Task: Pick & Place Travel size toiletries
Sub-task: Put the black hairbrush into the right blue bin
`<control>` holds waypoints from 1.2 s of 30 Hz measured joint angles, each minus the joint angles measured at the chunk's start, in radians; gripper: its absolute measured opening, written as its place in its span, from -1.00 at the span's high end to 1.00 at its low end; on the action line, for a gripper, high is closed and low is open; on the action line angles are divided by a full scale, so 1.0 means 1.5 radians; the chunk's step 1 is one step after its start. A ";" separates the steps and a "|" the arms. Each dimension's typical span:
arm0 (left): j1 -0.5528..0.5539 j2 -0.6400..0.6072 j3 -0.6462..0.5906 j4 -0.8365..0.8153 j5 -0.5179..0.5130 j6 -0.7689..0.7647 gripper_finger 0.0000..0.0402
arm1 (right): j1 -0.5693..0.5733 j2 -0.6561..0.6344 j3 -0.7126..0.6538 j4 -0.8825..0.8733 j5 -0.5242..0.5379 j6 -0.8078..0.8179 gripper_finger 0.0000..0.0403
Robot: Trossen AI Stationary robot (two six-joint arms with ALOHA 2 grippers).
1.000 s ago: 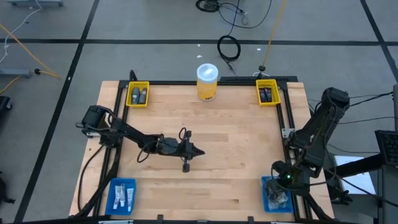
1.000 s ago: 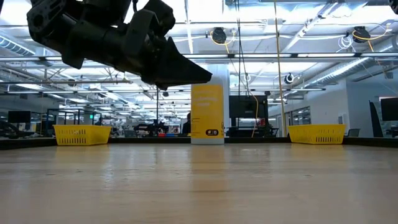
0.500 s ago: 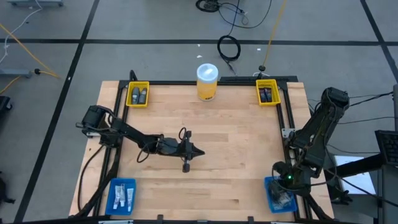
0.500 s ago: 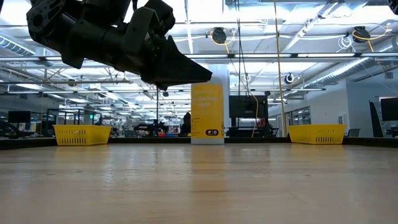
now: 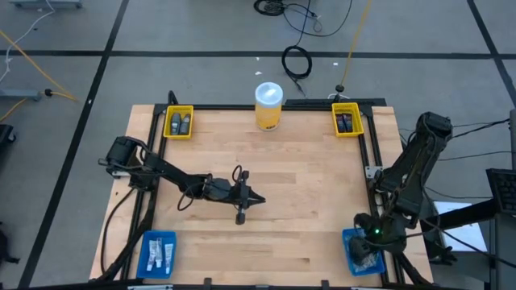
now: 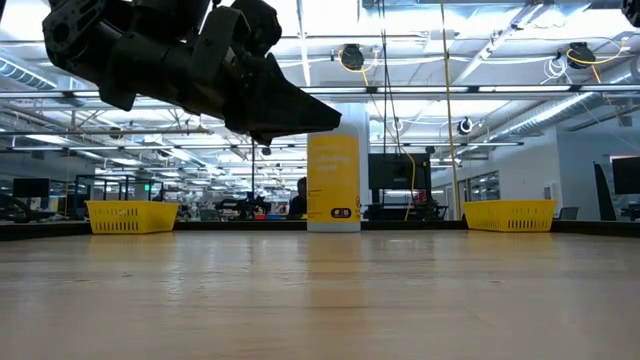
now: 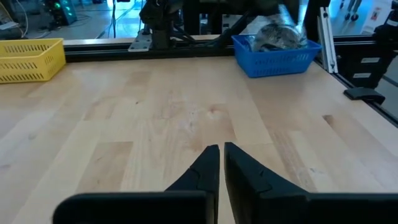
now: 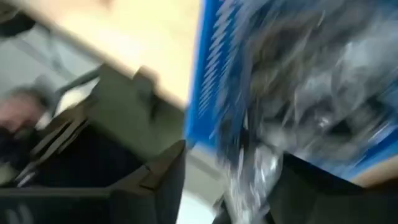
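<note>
From above, a pale wooden table sits on a grey floor strung with cables. Yellow bins sit at its two far corners, the left one and the right one, both with stubby dark containers inside, and a large yellow jar stands between them at the far edge. A blue basket at the near left corner holds slim white tubes. The left gripper hangs over the table's middle. The right gripper is down in the blue basket at the near right corner, among crinkly clear plastic packets.

At table level, the left gripper hovers clear of the wood.

The left wrist camera shows its fingers nearly together, empty.

The right wrist camera shows dark fingers apart, crinkly clear plastic between them; whether they grip it, I cannot tell.
</note>
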 joint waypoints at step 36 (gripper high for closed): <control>0.000 0.000 0.000 0.002 -0.001 -0.002 0.87 | -0.054 0.057 0.000 -0.073 -0.087 -0.174 0.98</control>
